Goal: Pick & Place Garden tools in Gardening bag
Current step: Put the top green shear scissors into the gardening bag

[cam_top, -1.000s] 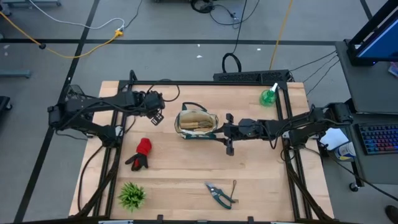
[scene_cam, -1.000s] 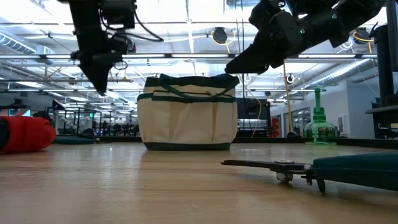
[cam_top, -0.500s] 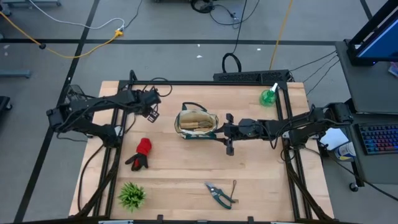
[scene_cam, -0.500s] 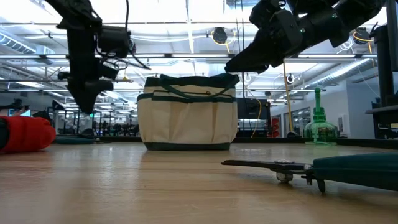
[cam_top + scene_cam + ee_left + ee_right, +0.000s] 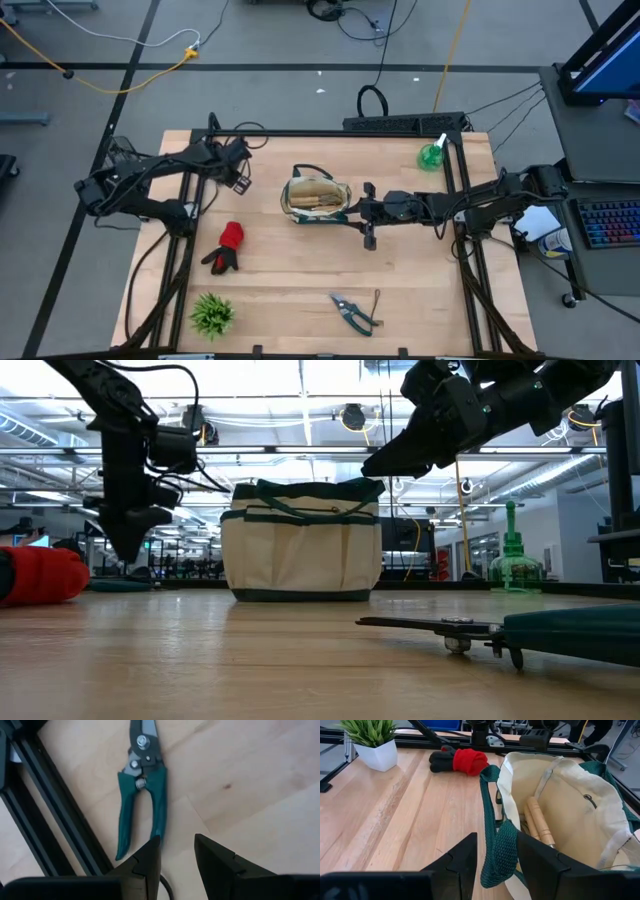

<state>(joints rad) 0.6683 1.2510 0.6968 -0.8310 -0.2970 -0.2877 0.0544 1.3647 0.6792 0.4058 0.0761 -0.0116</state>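
My right claw [image 5: 496,851] pinches the dark green woven handle [image 5: 501,851] of the gardening bag [image 5: 316,198], its two fingers pressed on either side of the strap, just at the bag's rim. The bag stands upright in the middle of the table [image 5: 300,270], mouth open, and inside it I see wooden tool handles [image 5: 539,822] lying against the cream canvas.

My left claw [image 5: 177,855] hangs over the far left part of the table, well apart from the bag, fingers spread a little with nothing between them. Below it lie green-handled pruners [image 5: 141,785] flat on the wood, just beside a black frame rail [image 5: 47,815].

A red-and-black glove [image 5: 227,247] lies on the left side of the table, and nearer the front edge stands a small spiky green plant [image 5: 211,314] in a white pot. A second pair of pruners [image 5: 356,311] lies near the front edge. A green spray bottle [image 5: 432,154] stands at the far right corner.
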